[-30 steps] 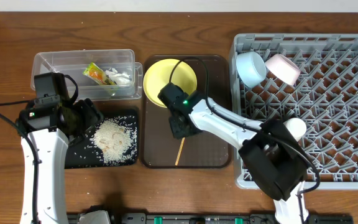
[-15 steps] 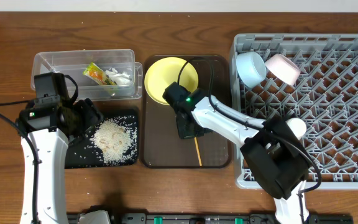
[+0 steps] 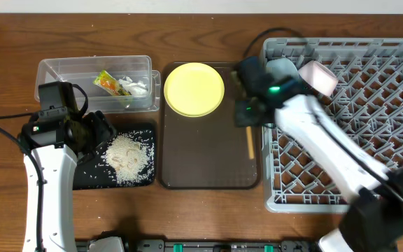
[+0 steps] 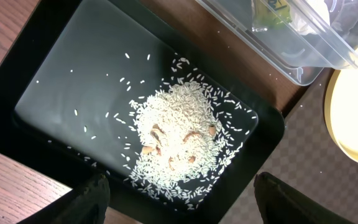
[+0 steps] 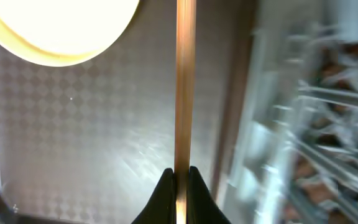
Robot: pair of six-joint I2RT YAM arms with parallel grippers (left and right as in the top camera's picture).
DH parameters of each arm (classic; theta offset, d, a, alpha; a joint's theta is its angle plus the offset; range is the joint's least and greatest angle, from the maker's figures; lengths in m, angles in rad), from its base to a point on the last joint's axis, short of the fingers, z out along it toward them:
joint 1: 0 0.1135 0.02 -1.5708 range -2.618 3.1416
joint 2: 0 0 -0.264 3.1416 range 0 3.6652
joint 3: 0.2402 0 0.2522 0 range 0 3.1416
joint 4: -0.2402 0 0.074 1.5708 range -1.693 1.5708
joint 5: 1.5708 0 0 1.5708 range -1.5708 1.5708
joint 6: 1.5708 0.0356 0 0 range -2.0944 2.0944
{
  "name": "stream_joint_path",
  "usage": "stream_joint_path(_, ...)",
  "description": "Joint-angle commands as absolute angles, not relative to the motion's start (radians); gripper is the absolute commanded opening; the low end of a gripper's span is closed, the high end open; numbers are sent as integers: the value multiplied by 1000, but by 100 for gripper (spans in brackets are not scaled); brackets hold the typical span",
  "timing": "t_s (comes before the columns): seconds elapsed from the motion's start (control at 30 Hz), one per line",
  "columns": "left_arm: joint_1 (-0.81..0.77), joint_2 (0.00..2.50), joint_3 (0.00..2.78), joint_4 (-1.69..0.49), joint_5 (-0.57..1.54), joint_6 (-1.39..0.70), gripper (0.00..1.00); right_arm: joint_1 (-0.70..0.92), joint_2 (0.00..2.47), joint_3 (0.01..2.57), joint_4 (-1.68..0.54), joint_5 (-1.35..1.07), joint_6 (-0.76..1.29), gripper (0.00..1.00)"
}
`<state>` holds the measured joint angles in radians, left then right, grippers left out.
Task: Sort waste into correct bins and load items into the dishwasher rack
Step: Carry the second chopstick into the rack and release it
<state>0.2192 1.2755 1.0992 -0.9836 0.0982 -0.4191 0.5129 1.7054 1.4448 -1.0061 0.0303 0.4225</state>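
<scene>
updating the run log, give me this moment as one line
right jaws: shut on chopstick | position: over brown tray edge beside rack | left jaws: open above rice

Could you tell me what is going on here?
The right gripper is shut on a chopstick, holding it above the right edge of the brown tray, beside the dishwasher rack. The yellow plate sits on that tray. The left gripper hovers open over the rice in the black tray. The wrapper and paper scraps lie in the clear tub.
</scene>
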Motion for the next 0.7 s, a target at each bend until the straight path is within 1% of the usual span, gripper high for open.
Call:
stream_joint_path(0.0,222,1274,1105,-983,96,-424,77,449,1658,1452,-1062,43,312,1)
stream_joint_path(0.17,222,1274,1105,-982,96,-424,77,366,1663,1431,-1161,56,298,2)
stream_joint_path(0.27,222,1274,1105,-983,96,-424,77,349,1672,1379,-1151,56,299,2)
stream_joint_path(0.37,222,1274,1105,-983,96,-424,77,344,1676,1317,-1100,56,299,4)
stream_joint_path(0.4,222,1274,1105,-982,96,-424,77,344,1676,1303,-1083,56,299,5)
stream_joint_path(0.5,222,1274,1105,-982,96,-424,77,345,1676,1266,-1027,56,297,18)
stream_joint_path(0.67,222,1274,1105,-983,96,-424,77,345,1674,1261,-976,56,296,24)
